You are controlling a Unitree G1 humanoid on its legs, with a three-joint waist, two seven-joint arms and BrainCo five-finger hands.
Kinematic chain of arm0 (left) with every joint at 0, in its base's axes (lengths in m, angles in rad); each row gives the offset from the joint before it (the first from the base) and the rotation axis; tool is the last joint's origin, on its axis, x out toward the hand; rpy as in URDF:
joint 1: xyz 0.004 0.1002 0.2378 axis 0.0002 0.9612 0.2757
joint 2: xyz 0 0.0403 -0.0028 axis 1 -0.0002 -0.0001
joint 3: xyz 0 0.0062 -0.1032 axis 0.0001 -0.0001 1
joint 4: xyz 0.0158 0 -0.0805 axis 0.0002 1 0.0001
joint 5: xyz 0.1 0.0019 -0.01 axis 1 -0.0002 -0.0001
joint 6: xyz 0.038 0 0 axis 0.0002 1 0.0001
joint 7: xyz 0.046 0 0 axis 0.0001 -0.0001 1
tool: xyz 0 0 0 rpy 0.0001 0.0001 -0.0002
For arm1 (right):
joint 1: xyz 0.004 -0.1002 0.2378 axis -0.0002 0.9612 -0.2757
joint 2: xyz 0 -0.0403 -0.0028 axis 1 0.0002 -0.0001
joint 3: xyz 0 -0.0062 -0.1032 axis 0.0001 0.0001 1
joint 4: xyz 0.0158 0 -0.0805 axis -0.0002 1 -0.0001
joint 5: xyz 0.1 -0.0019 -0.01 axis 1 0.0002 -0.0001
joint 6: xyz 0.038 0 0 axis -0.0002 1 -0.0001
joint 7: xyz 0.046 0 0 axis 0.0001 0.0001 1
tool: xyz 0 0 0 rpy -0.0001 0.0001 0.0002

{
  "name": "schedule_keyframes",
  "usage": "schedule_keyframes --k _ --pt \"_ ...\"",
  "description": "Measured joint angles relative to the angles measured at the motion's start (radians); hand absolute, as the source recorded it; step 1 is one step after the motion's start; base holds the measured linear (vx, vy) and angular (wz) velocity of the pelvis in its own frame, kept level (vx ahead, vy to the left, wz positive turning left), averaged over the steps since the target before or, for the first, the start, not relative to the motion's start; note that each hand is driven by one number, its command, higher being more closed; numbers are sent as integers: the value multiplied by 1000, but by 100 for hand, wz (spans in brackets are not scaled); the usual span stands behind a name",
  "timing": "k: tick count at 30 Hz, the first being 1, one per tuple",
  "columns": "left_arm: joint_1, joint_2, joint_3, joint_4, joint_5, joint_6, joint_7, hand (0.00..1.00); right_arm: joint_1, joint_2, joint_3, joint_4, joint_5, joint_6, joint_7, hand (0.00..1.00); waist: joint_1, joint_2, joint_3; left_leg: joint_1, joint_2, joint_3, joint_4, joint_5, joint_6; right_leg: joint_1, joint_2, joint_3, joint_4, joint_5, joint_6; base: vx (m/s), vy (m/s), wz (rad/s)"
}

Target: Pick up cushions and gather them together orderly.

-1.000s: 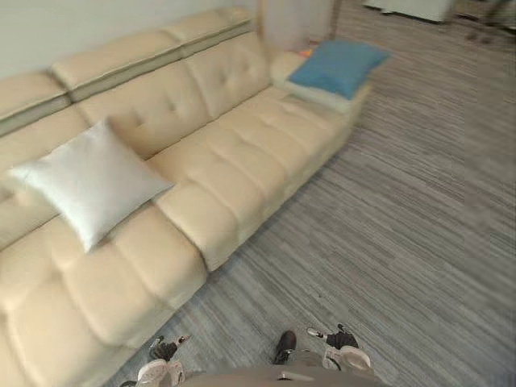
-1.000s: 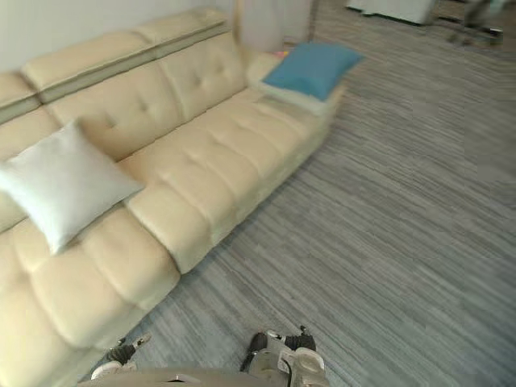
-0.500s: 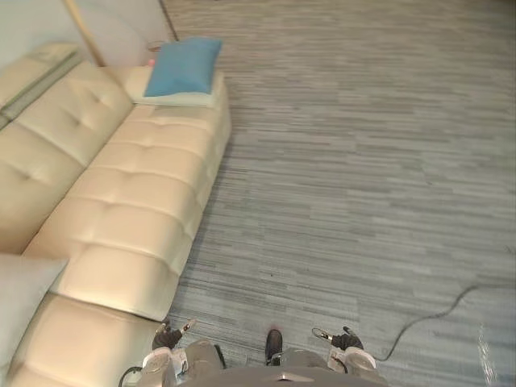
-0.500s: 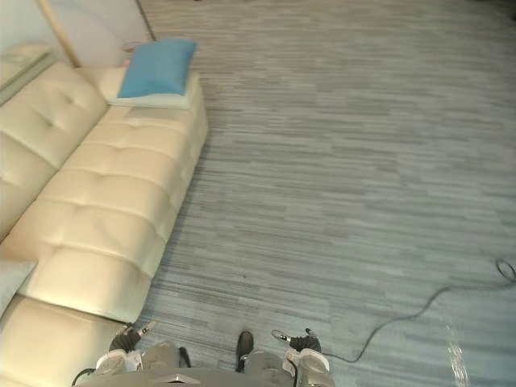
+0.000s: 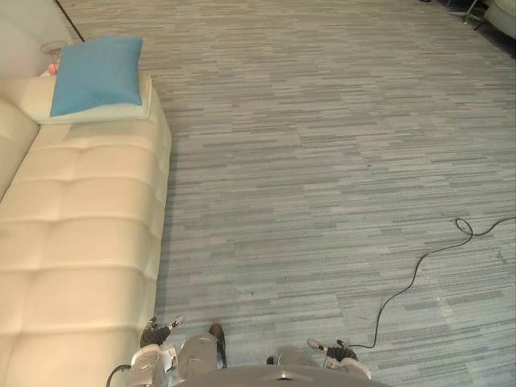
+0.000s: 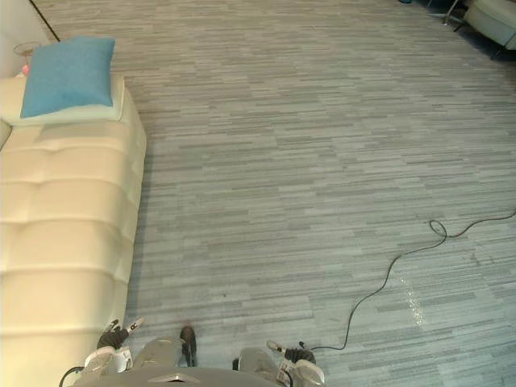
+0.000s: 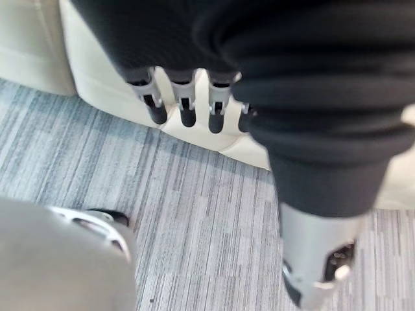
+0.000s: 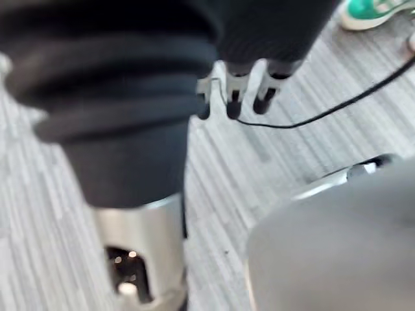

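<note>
A blue cushion (image 5: 97, 74) lies on top of the cream armrest (image 5: 105, 110) at the far end of the cream sofa (image 5: 72, 226), along the left side. My left hand (image 5: 153, 351) hangs low at the bottom left, beside the sofa's near front corner; its fingers (image 7: 185, 97) hang straight and hold nothing. My right hand (image 5: 339, 355) hangs at the bottom right over the carpet, its fingers (image 8: 237, 91) also straight and empty. Both hands are far from the cushion.
Grey striped carpet (image 5: 322, 161) spreads to the right of the sofa. A pale armchair corner (image 6: 496, 16) stands at the far right. A person's green shoe (image 8: 373, 13) is on the floor near my right side. A small glass object (image 5: 52, 50) sits behind the blue cushion.
The camera has swung right: the sofa has slid to the left edge and the white cushion has left the view. The hands still hang at my sides.
</note>
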Motion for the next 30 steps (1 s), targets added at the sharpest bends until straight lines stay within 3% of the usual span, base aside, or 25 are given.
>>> schedule_keyframes --k 1,2,4,5,6,7,8,9,10,11,13,14,15,16,17,18,20,22,24,25,26,27,29,30 --pt "7 7 -15 0 0 2 2 0 0 -2 1 0 -1 -1 1 0 -10 -3 1 59 -11 -17 -20 -20 6 -4 -41 -76 58 -23 -69 459 71 36" --pt "11 10 -30 1 0 8 6 0 -3 -3 9 -1 -2 -2 13 0 -13 -1 2 145 -13 -27 -62 -40 9 -16 -68 -154 52 -85 -122 557 45 39" --pt "7 1 -30 14 -1 9 11 0 -11 -5 6 -15 -1 -4 17 0 -28 8 6 211 3 -52 -100 -63 7 -83 -68 -221 -55 -148 -151 529 -27 39" --pt "4 -4 -28 23 -2 9 11 0 -16 -6 2 -19 -1 -4 17 0 -33 13 9 225 10 -62 -110 -70 3 -101 -62 -234 -107 -151 -154 519 -76 47" --pt "-7 -14 -28 27 -1 13 12 0 -30 -11 -9 -21 0 -5 17 0 -44 26 17 263 36 -80 -136 -84 -9 -141 -39 -249 -265 -134 -155 554 -113 48" --pt "-10 -24 -28 28 1 15 12 0 -35 -14 -19 -27 1 -5 17 0 -46 38 25 308 58 -99 -173 -91 -20 -160 -17 -241 -463 -62 -147 574 -132 51" --pt "-11 -28 -28 29 1 15 12 0 -35 -14 -21 -30 2 -5 16 0 -48 40 26 325 64 -108 -189 -94 -21 -164 -12 -231 -547 -21 -144 478 -139 62" --pt "-11 -33 -26 30 1 16 11 0 -33 -14 -22 -36 1 -4 16 0 -51 33 28 351 67 -134 -218 -95 -20 -160 -12 -204 -721 66 -126 634 -242 88" --pt "-13 -35 -6 38 3 16 10 0 -24 -9 -30 -48 1 -1 16 0 -55 19 32 402 65 -172 -227 -107 -38 -148 -34 -177 -770 230 -116 659 -254 85" --pt "-16 -43 4 41 4 16 10 0 -25 -12 -33 -53 0 0 16 0 -54 28 37 418 78 -183 -220 -109 -42 -140 -28 -176 -744 266 -142 795 -311 70" --pt "-26 -98 39 42 9 16 8 0 -33 -16 -67 -82 -1 -3 15 0 -49 80 51 430 112 -189 -133 -62 -65 -160 -30 -204 -529 126 -189 762 -285 35" --pt "-26 -102 42 42 13 16 8 0 -33 -16 -67 -87 -1 -2 15 0 -47 85 48 426 117 -193 -101 -44 -72 -155 -32 -214 -500 94 -198 607 -227 25" --pt "-26 -102 43 35 20 16 5 0 -32 -14 -63 -90 -1 1 14 0 -45 88 48 392 125 -215 32 -6 -90 -121 -32 -228 -474 39 -201 565 -217 41" --pt "-28 -105 54 18 22 16 -1 0 -25 -7 -52 -97 0 1 14 0 -53 95 52 263 150 -244 318 86 -169 -47 -30 -257 -503 3 -207 555 -197 45" --pt "-28 -106 54 14 22 16 -2 0 -20 -8 -48 -99 2 0 14 0 -53 96 55 209 166 -242 424 120 -195 -18 -25 -270 -523 -3 -209 632 -181 33" --pt "-26 -107 59 -2 21 16 -3 0 -20 -11 -48 -95 8 1 11 0 -33 106 58 91 219 -156 670 104 -171 75 0 -275 -587 -11 -219 489 -70 8" --pt "-26 -93 48 -17 21 17 -3 0 -11 1 -45 -94 12 6 9 0 -20 94 63 -19 238 -47 728 24 -121 215 -3 -290 -693 -12 -217 497 -34 15" --pt "-28 -88 34 -28 21 15 -3 0 -12 7 -42 -94 27 8 9 0 -13 87 66 -97 236 38 600 -26 -88 298 -21 -315 -765 -12 -197 405 31 32" --pt "-28 -90 30 -45 22 15 -2 0 -10 14 -44 -97 42 10 9 0 -9 82 66 -135 199 111 264 -26 -76 371 -47 -348 -818 -18 -164 473 121 36" --pt "-28 -91 31 -46 22 15 -2 0 -6 16 -45 -96 43 10 8 0 -9 82 66 -139 181 114 151 1 -77 388 -56 -356 -826 -27 -149 472 222 27" --pt "-27 -93 31 -45 22 15 -1 0 -1 17 -47 -97 43 10 8 0 -5 84 64 -137 158 104 1 80 -79 409 -62 -357 -831 -47 -118 458 258 7" --pt "-27 -97 30 -43 22 15 -1 0 0 19 -45 -96 42 11 7 0 9 77 60 -128 141 85 -21 202 -49 426 -66 -352 -832 -64 -97 453 255 3" --pt "-30 -63 29 -47 42 15 -1 0 2 46 -25 -92 39 17 0 0 6 15 33 -136 79 92 -10 146 -8 430 -119 -342 -826 -71 -103 397 179 15" --pt "-31 -57 32 -50 39 14 -2 0 1 58 -19 -92 37 20 -6 0 10 -3 31 -134 67 97 18 110 -1 425 -138 -323 -795 -65 -109 439 201 11"
